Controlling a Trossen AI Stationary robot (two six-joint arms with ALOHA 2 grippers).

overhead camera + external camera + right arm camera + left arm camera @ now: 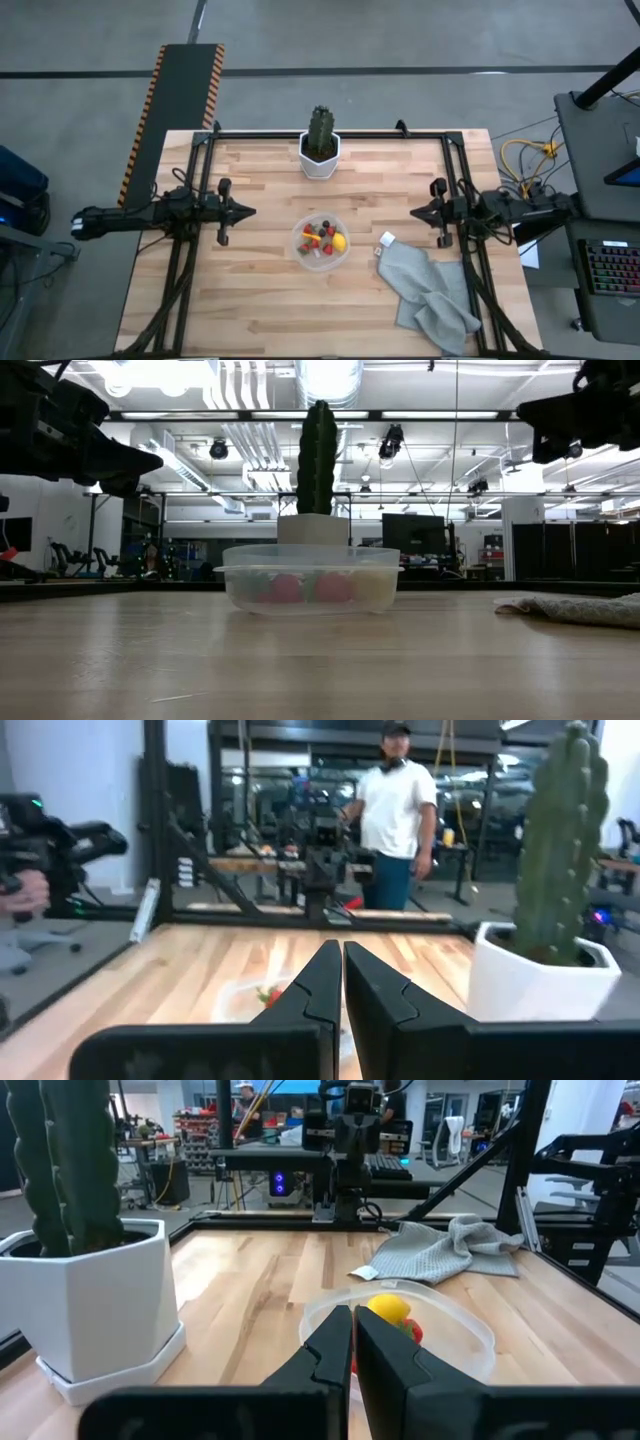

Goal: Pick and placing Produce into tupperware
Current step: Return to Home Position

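The round clear tupperware (321,243) stands on the table's middle, also seen low (311,578). Inside it lie red strawberries (317,240), a yellow lemon (339,242) and dark berries. In the left wrist view the lemon (390,1310) shows inside the tupperware (455,1320). My left gripper (250,211) hovers left of the tupperware, shut and empty (353,1342). My right gripper (414,212) hovers right of it, shut and empty (343,975).
A white hexagonal pot (319,158) with a green cactus (321,128) stands behind the tupperware near the far edge. A grey cloth (428,290) lies crumpled at the near right. A person (394,815) stands in the room beyond the table.
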